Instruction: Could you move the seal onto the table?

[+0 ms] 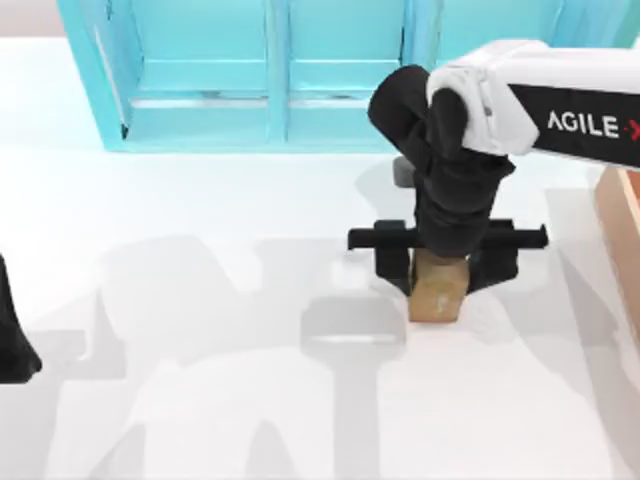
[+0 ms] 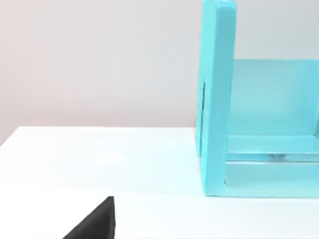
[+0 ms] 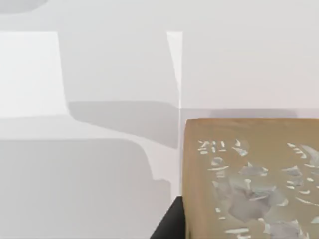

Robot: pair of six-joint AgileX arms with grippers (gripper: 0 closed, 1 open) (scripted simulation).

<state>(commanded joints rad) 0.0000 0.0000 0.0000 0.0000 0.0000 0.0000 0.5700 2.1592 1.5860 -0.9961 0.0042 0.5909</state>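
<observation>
The seal point(image 1: 437, 298) is a small tan upright block standing right of centre on or just above the white table point(image 1: 200, 400); I cannot tell whether its base touches. My right gripper point(image 1: 440, 275) reaches down over it from the right, one black finger pressed against each side, shut on the seal. In the right wrist view the seal point(image 3: 249, 179) is close, its tan face carrying pale marks, and a dark fingertip point(image 3: 170, 225) lies against its edge. My left gripper point(image 1: 10, 340) is parked at the table's left edge, and a black part of it point(image 2: 94, 225) appears in the left wrist view.
A turquoise shelf unit point(image 1: 270, 70) with compartments stands along the back of the table; its side wall point(image 2: 218, 99) is close in the left wrist view. A larger tan wooden box point(image 1: 622, 220) sits at the right edge, near the right arm.
</observation>
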